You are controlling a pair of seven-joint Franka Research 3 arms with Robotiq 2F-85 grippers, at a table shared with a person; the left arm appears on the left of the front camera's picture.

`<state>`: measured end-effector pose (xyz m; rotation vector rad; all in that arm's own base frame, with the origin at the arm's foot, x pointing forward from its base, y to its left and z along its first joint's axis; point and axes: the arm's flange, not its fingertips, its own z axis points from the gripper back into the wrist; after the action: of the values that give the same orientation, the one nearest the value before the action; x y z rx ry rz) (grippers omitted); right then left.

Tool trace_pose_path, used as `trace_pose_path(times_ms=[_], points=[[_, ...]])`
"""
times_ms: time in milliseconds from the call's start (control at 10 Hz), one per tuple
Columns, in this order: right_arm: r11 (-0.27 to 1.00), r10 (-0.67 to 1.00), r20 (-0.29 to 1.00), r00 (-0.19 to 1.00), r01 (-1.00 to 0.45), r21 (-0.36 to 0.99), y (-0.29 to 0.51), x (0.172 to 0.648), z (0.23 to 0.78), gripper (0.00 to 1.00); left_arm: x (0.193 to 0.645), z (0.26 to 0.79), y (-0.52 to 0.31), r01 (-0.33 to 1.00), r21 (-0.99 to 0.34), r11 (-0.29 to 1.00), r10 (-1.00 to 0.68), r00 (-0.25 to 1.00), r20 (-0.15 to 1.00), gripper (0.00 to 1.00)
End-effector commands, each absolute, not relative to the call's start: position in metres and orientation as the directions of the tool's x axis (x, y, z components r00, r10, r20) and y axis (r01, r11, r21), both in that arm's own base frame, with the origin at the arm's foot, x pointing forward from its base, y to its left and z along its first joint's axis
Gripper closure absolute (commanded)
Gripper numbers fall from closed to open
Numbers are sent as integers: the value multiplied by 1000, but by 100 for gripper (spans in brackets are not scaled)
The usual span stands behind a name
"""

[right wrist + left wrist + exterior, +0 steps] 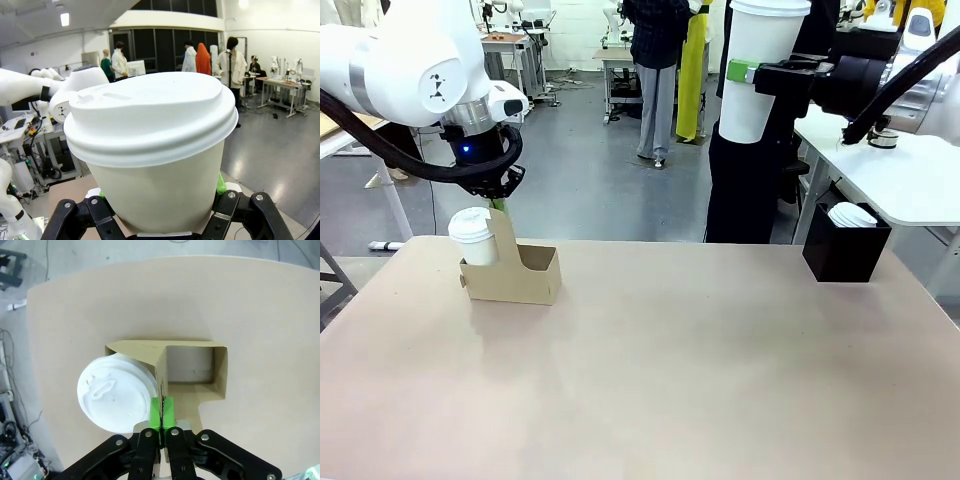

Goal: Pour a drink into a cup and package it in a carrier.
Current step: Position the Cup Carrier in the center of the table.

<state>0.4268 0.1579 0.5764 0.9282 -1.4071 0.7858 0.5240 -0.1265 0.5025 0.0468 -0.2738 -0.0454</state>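
The brown cardboard carrier (525, 282) stands at the table's far left, and a white lidded cup (472, 232) sits in its left slot. My left gripper (498, 205) reaches down onto it. In the left wrist view the left gripper (161, 412) is shut on the carrier's upright handle tab (161, 375), with that cup (115, 395) on one side and an empty slot (192, 370) on the other. My right gripper (750, 75) holds a second lidded cup (760, 50) upright, high above the table's far right. In the right wrist view the fingers of the right gripper (159, 220) clamp this cup (150, 130). The drink is hidden under the lids.
A black box (845, 255) of white lids sits at the table's far right corner. The tan table (670, 380) stretches wide toward me. A white side table (910, 185) stands beyond the right edge. A person (655, 80) stands far off across the room.
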Motion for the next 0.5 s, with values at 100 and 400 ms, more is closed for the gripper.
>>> trace_pose_path(times_ms=[100,400], points=[[447,-87,996,20,-893,57,160,428,579,20,524,503,-127,64,53,996,-76,960,270,100],[447,-87,996,20,-893,57,160,428,579,20,524,503,-129,46,53,997,-59,961,270,98]])
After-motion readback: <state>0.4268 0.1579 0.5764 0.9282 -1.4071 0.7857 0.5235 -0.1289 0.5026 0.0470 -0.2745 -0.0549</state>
